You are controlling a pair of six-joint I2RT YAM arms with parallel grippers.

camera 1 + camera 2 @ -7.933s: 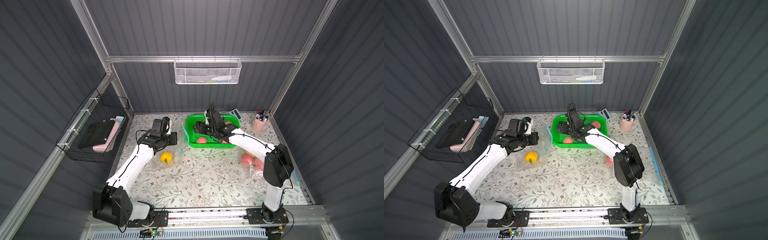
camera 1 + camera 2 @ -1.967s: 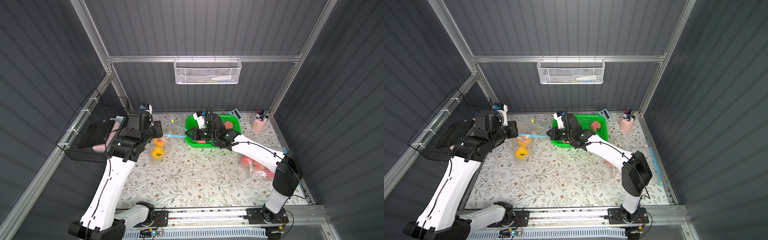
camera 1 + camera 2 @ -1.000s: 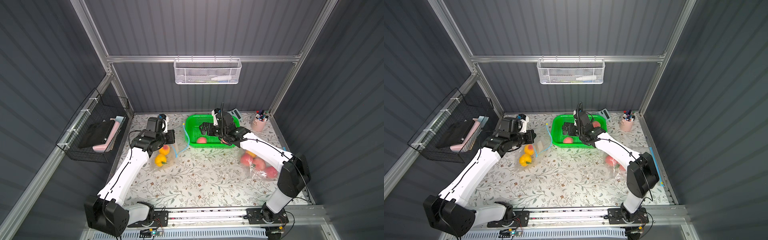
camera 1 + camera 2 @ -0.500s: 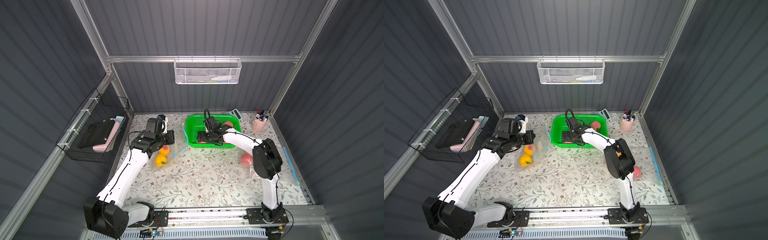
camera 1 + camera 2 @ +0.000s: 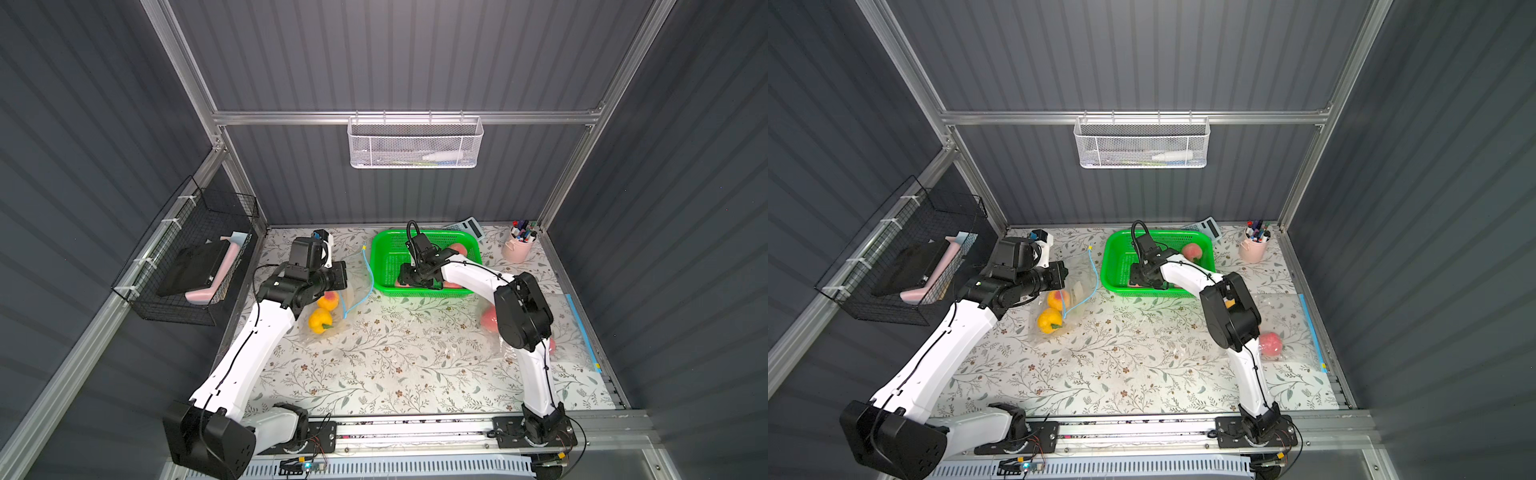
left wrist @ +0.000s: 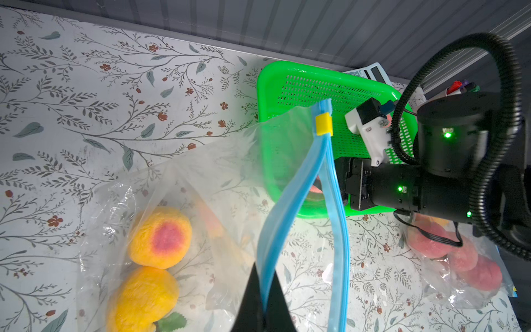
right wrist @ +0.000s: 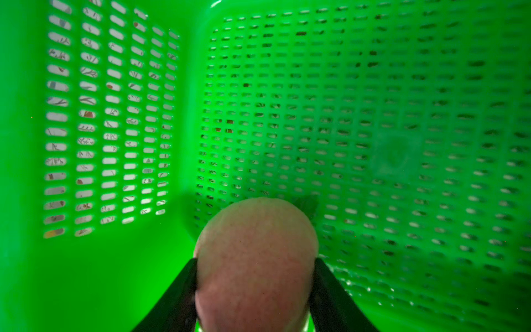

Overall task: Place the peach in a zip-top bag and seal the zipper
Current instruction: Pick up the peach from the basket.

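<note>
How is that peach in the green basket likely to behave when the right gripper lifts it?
The peach is round, so it would probably roll across the basket if it slipped free. Its skin looks matte and fuzzy, so the fingers against its sides should likely hold without sliding. Its weight cannot be judged from here.

Both top views look down from high on the whole flowery table (image 5: 395,374). Each wrist camera looks close up, and both show the green plastic basket (image 6: 267,95).

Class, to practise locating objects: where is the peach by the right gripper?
In the right wrist view, the peach sits between the fingers of the right gripper, inside the green basket near one corner.
</note>
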